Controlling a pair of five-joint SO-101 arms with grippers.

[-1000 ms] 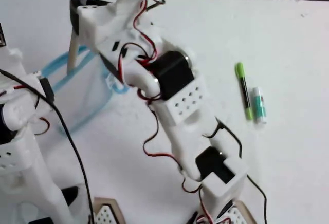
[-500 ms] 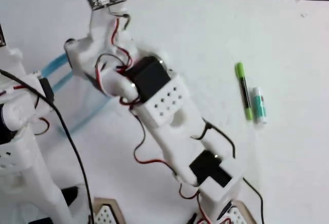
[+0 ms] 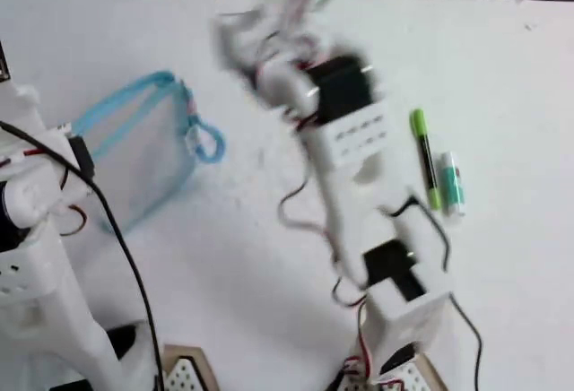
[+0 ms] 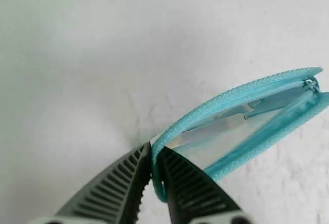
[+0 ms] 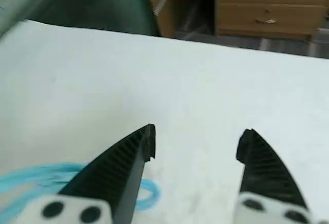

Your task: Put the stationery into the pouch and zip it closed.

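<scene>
A clear pouch with blue zipper trim lies at the table's left, its mouth open. My left gripper is shut on the pouch's blue edge at one end of the zipper. A green pen and a short teal stick lie side by side at the right. The right arm stretches over the middle of the table, blurred, between pouch and pen. My right gripper stands open above bare table with nothing between its fingers. The pouch's blue loop sits close to one finger.
The left arm's white body and black cable fill the near left corner. Two arm bases stand at the front edge. Beyond the table's far edge are wooden drawers and a dark chair.
The right arm has swung to the right, from over the pouch toward the pen, uncovering the pouch. The left arm has kept still.
</scene>
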